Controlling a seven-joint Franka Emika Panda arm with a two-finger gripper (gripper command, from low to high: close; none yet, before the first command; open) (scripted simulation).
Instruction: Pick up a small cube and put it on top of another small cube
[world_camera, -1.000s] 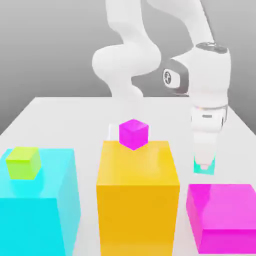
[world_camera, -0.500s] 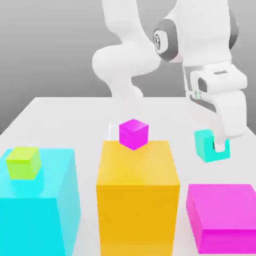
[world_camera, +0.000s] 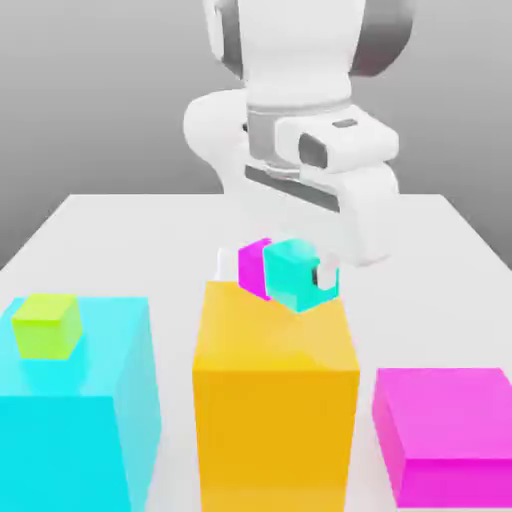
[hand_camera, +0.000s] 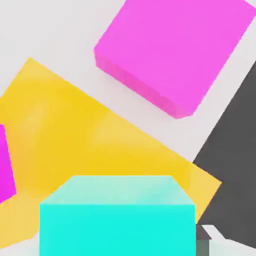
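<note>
Exterior view: jaws clamping small cube (world_camera: 291, 273).

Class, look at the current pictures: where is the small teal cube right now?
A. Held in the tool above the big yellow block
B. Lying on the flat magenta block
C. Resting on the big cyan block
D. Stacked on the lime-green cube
A: the small teal cube is gripped in the tool, hanging in the air over the big yellow block, touching no block.
</note>
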